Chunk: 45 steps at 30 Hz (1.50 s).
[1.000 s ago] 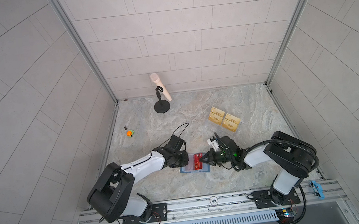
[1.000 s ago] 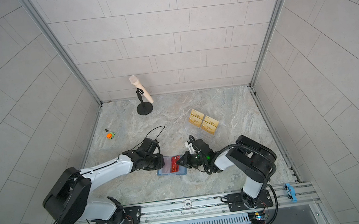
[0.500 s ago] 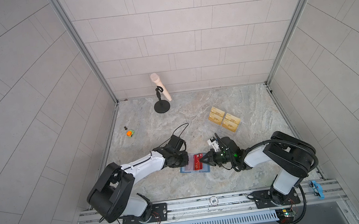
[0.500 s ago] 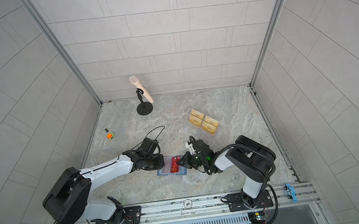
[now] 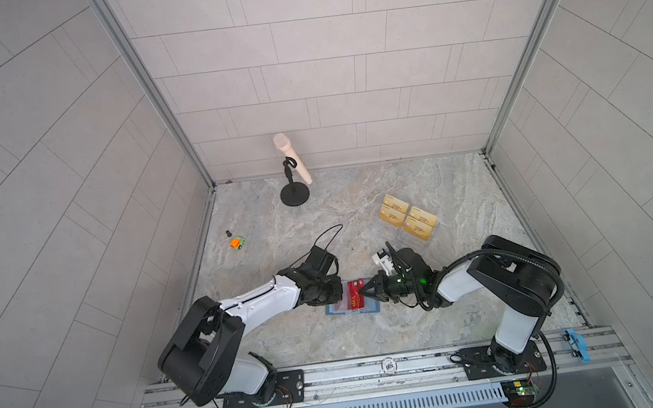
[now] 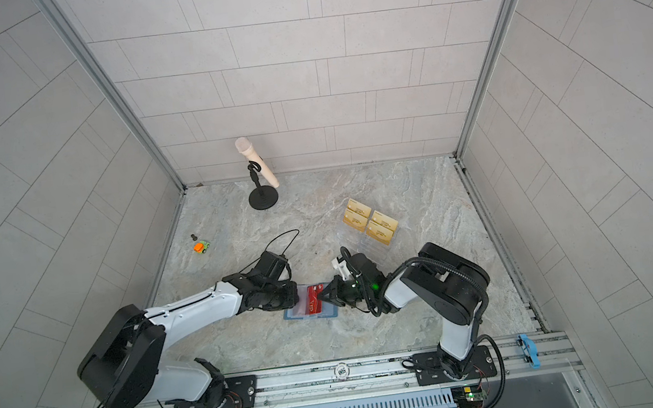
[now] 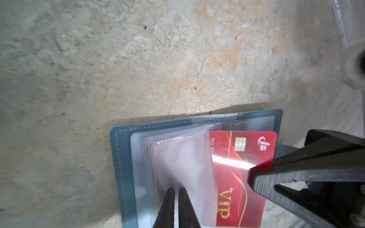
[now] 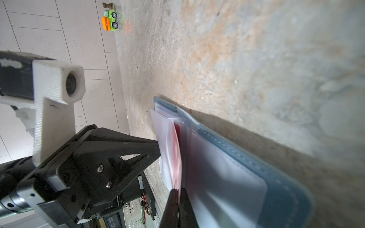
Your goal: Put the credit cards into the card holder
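The slate-blue card holder [image 5: 333, 311] [image 6: 290, 315] lies open on the stone table in both top views. My left gripper [image 5: 341, 293] [image 7: 176, 190] is shut on one clear plastic sleeve [image 7: 183, 158] and holds it lifted off the pages. A red credit card [image 5: 355, 296] [image 7: 237, 177] with gold "VIP" lettering stands over the holder. My right gripper [image 5: 363, 293] [image 8: 178, 191] is shut on its edge. The card's far end is hidden behind the lifted sleeve; whether it sits inside the pocket does not show. In the right wrist view the card [image 8: 177, 154] is edge-on against the holder [image 8: 276, 187].
Pale gold cards sit on a clear acrylic stand [image 5: 408, 217] at the back right. A microphone on a black stand [image 5: 293, 175] is at the back, and an orange-green toy car [image 5: 238, 243] with a small dark piece [image 5: 229, 233] lies at the left.
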Tool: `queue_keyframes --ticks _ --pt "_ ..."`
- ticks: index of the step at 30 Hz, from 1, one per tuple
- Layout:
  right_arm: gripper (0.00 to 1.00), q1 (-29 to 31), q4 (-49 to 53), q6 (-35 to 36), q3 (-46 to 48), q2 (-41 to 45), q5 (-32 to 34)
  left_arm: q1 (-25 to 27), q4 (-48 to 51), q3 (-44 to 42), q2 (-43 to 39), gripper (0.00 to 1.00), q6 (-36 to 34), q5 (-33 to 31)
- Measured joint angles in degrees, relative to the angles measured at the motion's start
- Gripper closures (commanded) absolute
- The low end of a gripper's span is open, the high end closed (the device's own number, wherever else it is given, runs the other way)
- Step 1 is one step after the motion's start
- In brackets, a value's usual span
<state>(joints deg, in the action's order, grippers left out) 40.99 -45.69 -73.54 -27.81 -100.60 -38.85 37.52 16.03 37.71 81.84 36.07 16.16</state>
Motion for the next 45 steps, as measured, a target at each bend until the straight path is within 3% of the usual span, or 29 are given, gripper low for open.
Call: queue_keyframes --ticks 14,28,45 --pt "1.0 0.2 11.7 3.0 -0.2 7.4 0.9 0.0 0.0 0.0 0.0 0.87 0.1 0.0" --pt "1.0 0.2 4.8 1.0 0.1 2.6 -1.2 0.0 0.2 0.0 -0.1 0.87 0.1 -0.2" --pt "1.0 0.2 4.8 3.1 -2.3 0.7 -1.3 0.0 0.5 0.0 -0.8 0.87 0.1 -0.7"
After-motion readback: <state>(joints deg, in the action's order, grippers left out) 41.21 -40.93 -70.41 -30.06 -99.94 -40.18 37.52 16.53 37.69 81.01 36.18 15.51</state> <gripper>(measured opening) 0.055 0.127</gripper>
